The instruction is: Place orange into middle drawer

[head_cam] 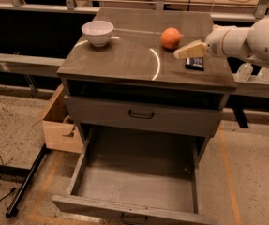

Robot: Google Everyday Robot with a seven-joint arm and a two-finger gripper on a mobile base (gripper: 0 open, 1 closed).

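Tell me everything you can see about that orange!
The orange is round, bright orange and dull-skinned, whole and unpeeled. It sits on the brown cabinet top, toward the back, well right of the white bowl. Only the top seems to touch it. The gripper hovers just to its lower right, not holding it.

arm (252,40): white, smooth and shiny, made of fat round parts joined together.
gripper (184,52): pale yellow, a pointy wedge shape, thin at the tip.
gripper place: right of centre in the scene, at the arm's left end.
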